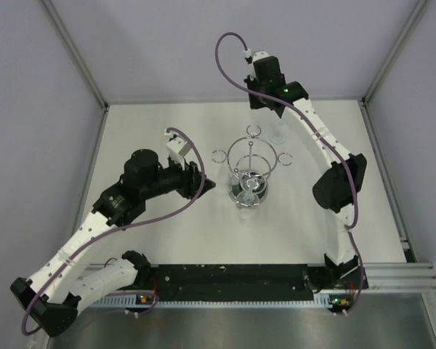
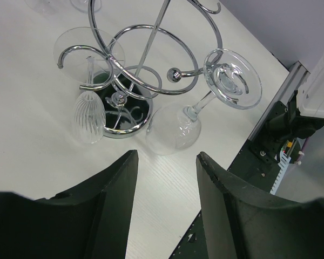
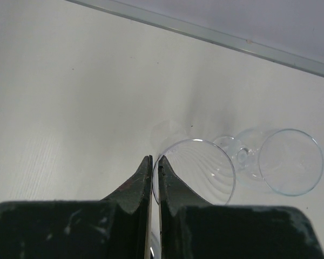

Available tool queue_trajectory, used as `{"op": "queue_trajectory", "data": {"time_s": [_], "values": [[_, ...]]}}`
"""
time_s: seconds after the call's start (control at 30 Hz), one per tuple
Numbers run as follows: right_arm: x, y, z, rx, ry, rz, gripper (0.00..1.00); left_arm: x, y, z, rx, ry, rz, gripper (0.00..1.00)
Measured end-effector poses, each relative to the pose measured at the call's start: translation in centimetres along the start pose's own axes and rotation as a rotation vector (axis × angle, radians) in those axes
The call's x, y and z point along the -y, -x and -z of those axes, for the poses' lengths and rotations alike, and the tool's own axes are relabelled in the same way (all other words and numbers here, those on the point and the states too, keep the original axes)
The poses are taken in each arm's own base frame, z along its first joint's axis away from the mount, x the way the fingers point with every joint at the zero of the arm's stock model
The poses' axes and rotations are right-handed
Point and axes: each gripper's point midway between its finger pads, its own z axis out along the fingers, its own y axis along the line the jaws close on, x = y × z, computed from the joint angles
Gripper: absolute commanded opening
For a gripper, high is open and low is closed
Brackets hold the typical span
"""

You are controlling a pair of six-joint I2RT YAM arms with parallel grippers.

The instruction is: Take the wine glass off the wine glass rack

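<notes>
The wine glass (image 3: 205,178) was being lowered to the table (image 3: 70,108) beyond the wine glass rack (image 1: 251,174), its rim pinched between the right gripper's (image 3: 154,162) nearly touching fingers. A second loose glass (image 3: 289,162) sat just beside it. The left wrist view showed two more hanging upside down on the rack: a ribbed glass (image 2: 89,116) and a plain glass (image 2: 175,135). The left gripper (image 2: 164,172) gaped, holding nothing.

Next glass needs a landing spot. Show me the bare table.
Bare table lies between the rack and the near rail, and in the far left corner. Crowded behind the rack: right gripper pinching a glass, another glass beside it.
</notes>
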Motion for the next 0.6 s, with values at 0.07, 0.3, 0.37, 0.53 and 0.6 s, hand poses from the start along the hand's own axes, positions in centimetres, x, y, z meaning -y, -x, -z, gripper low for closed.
{"op": "queue_trajectory", "data": {"time_s": [0.07, 0.3, 0.37, 0.53, 0.6], "values": [[0.1, -0.3, -0.5, -0.008, -0.007, 0.001, 0.0, 0.0, 0.0, 0.0, -0.001, 0.0, 0.0, 0.53], [0.1, -2.5, -2.9, -0.061, -0.027, 0.009, 0.0, 0.0, 0.0, 0.0, -0.001, 0.0, 0.0, 0.53], [0.1, -2.9, -3.3, -0.07, -0.029, 0.01, 0.0, 0.0, 0.0, 0.0, -0.001, 0.0, 0.0, 0.53], [0.1, -3.5, -3.8, -0.083, -0.036, 0.012, 0.0, 0.0, 0.0, 0.0, -0.001, 0.0, 0.0, 0.53], [0.2, -3.6, -4.0, -0.085, -0.04, 0.012, 0.04, 0.0, 0.0, 0.0, -0.001, 0.0, 0.0, 0.53]]}}
